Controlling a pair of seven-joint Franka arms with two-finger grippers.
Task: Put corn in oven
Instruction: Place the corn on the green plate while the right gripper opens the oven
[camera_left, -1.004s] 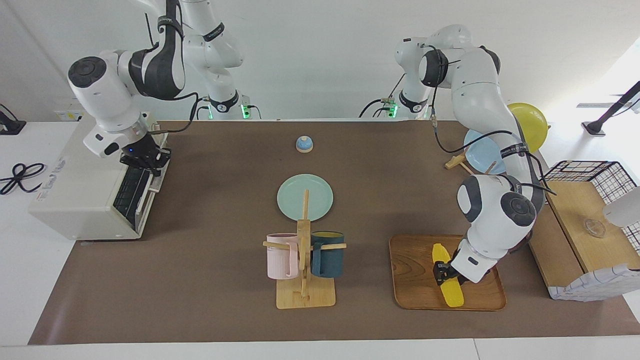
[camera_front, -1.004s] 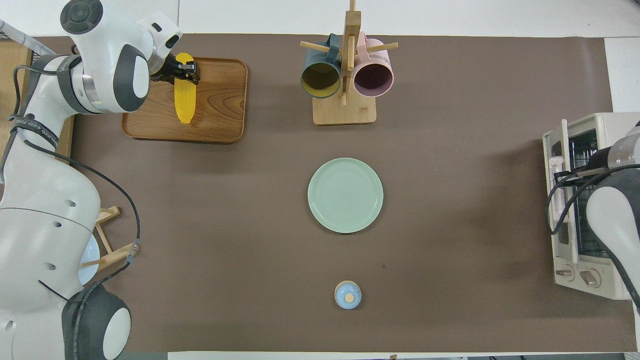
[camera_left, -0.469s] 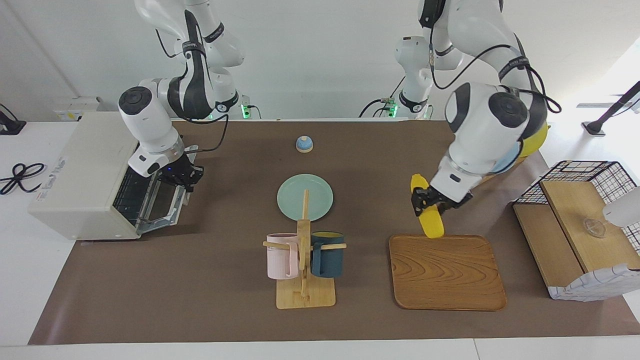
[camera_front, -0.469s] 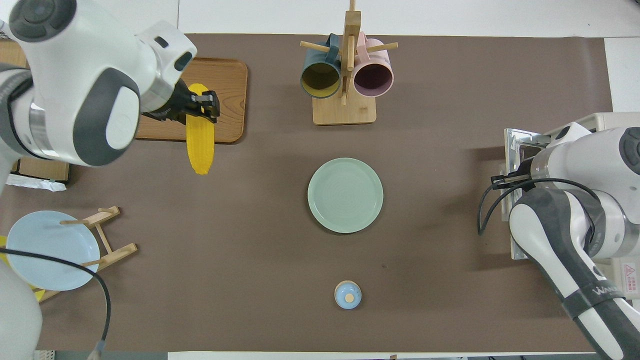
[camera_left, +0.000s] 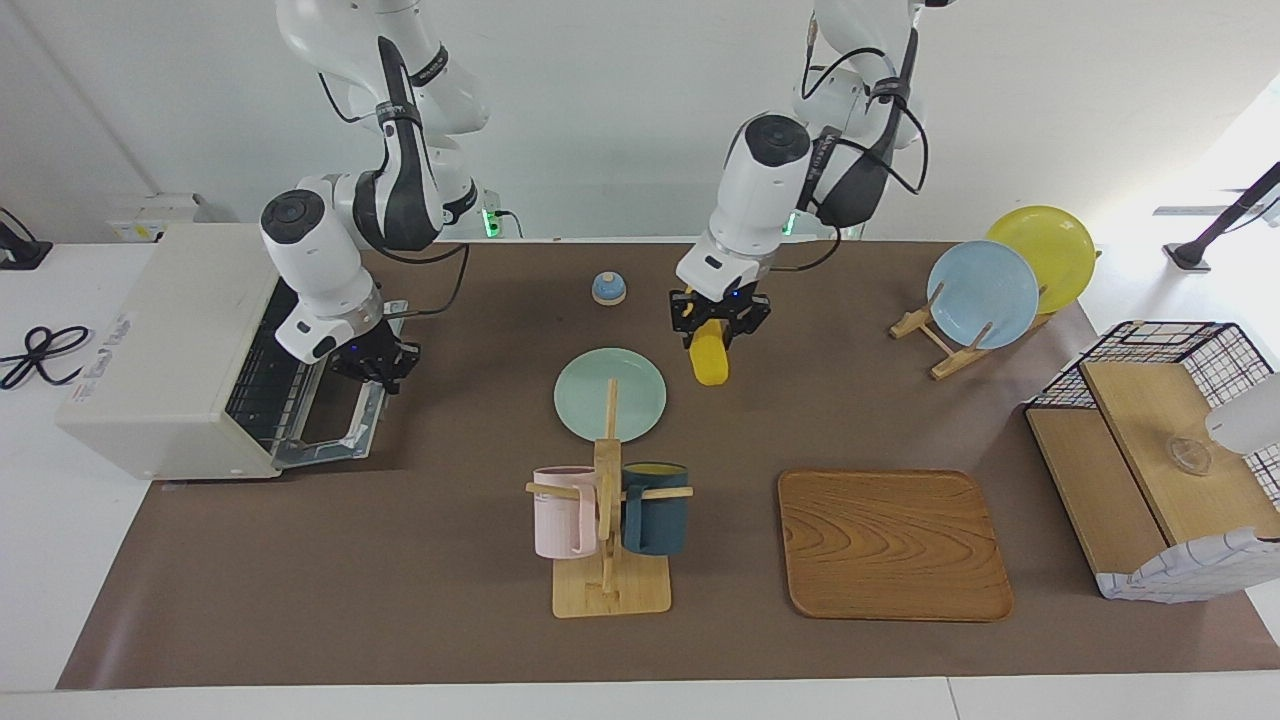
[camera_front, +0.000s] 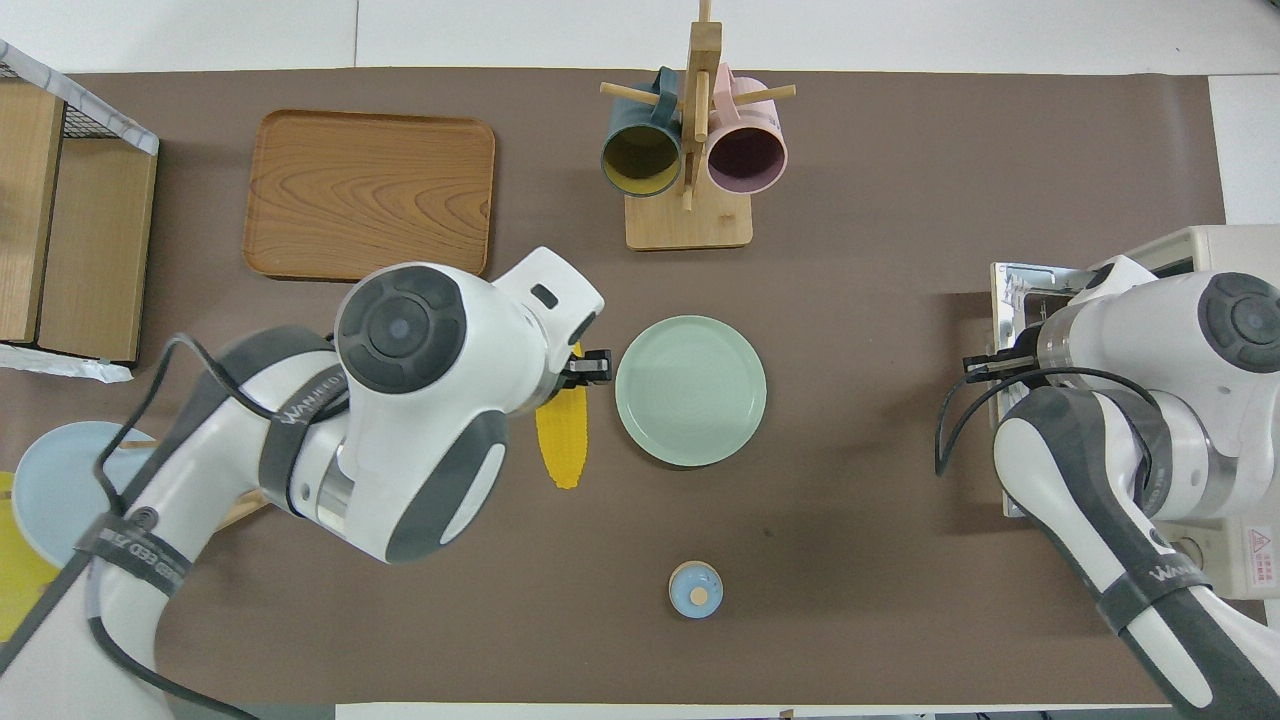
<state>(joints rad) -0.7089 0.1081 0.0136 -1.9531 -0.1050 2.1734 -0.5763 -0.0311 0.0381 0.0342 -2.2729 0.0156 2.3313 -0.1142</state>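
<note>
Yellow corn (camera_left: 710, 362) clamped crosswise in the left fingers (camera_left: 719, 318), hanging nose-down in the air just beside the green plate (camera_left: 610, 394), over bare brown desk (camera_left: 860, 400). Seen from overhead as a cob (camera_front: 563, 447) sticking out below the left wrist, next to the same plate (camera_front: 690, 390). Well apart from the fingers that carry it: wooden tray (camera_left: 893, 544), lying bare toward the left arm's end of the desk.

White oven (camera_left: 170, 350) at the right arm's end, door (camera_left: 335, 425) dropped flat open in front of it, wire rack visible inside. Right fingers (camera_left: 375, 368) pinched closed, holding nothing that can be made out, poised at the upper edge of the open door; touching it or not, cannot tell.

Between the two sets of fingers: small blue bell (camera_left: 608, 288), close to the robots. Below the plate in the facing view: mug stand (camera_left: 608, 520) with a pink and a dark blue mug. Near the left arm's base: blue and yellow plates on a rack (camera_left: 985, 290).
</note>
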